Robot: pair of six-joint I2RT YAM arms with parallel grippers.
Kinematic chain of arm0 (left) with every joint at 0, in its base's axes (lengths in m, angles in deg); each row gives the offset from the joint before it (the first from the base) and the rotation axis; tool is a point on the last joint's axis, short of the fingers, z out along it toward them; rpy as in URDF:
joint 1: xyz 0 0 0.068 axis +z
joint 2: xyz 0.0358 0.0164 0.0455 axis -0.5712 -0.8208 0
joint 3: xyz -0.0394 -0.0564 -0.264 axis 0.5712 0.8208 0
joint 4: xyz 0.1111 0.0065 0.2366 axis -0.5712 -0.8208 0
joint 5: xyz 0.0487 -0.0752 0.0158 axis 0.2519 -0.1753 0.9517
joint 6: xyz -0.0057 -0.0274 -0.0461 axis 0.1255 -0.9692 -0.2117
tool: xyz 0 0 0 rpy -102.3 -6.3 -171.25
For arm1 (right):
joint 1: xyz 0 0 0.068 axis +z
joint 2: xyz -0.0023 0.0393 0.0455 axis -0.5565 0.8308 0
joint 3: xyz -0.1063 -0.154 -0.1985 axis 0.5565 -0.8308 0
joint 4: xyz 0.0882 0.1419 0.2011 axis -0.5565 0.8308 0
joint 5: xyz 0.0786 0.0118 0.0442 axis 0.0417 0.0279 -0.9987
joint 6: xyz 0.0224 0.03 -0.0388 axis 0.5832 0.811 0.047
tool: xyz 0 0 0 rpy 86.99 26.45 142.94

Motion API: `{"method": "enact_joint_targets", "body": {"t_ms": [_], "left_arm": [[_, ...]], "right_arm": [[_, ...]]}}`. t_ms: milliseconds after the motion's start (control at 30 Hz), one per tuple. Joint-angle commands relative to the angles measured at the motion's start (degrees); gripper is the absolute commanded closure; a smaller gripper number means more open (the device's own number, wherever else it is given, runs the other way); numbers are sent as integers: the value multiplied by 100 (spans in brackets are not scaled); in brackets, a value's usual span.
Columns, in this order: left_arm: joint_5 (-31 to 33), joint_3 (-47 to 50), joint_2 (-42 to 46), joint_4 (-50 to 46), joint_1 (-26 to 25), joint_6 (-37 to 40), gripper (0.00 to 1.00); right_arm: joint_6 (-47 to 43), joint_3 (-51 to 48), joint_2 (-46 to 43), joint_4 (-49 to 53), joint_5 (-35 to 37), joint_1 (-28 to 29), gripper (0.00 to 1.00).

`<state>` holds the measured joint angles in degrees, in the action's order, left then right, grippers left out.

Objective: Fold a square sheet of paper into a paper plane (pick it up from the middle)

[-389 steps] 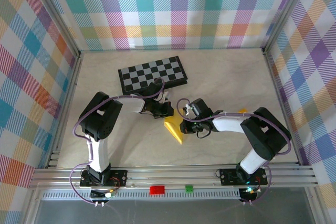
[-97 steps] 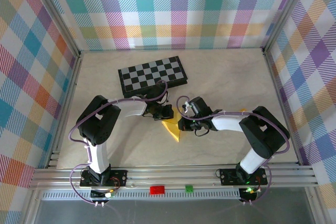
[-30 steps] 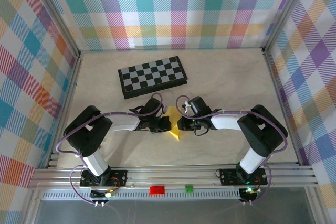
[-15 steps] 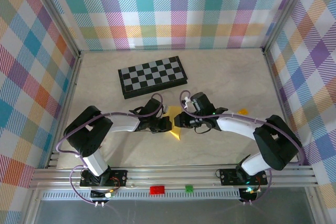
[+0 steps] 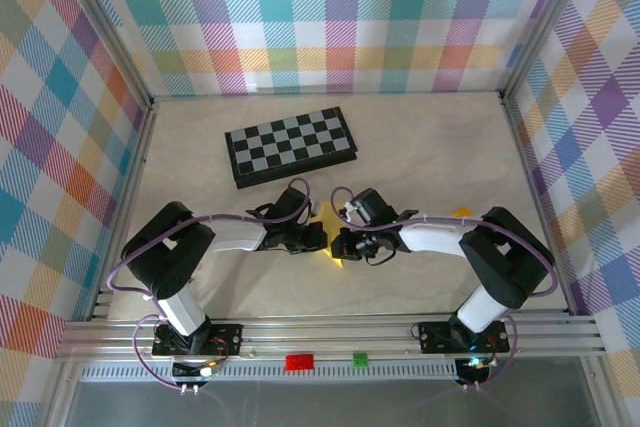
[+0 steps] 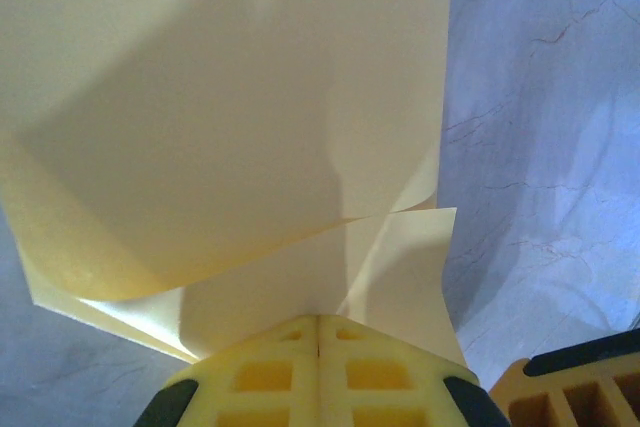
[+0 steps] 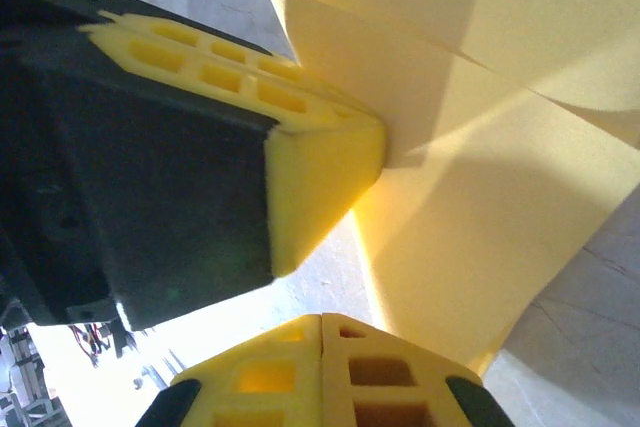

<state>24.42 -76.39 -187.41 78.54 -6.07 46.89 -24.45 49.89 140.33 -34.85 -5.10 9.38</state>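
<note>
In the lower middle of the frame, the folded yellow sheet [image 5: 334, 258] sits between two low, outstretched arms. Left fingers [image 6: 305, 339] are clamped tight on its edge; right fingers are shut just off it. The chessboard [image 5: 290, 145] lies well apart, further up the table [image 5: 430, 137].

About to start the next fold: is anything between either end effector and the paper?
Nothing visible. The left end effector is shut on the paper. The right end effector is shut at the paper's edge, close beside the left one. The chessboard lies apart, farther back.
</note>
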Motion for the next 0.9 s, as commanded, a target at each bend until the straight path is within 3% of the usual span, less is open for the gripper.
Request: {"method": "enact_joint_targets", "body": {"t_ms": [0, 400, 700, 867], "left_arm": [[456, 258, -323, -622, -49, 68, 100], [394, 249, -250, -608, -49, 93, 99], [398, 292, -238, -509, -49, 49, 100], [470, 336, -226, -506, -49, 48, 99]], "right_arm": [[150, -325, -3, 130, -40, 48, 96], [337, -242, -871, 315, 163, 136, 94], [546, 240, 610, -341, 172, 184, 92], [668, -234, 604, -490, 111, 254, 92]]}}
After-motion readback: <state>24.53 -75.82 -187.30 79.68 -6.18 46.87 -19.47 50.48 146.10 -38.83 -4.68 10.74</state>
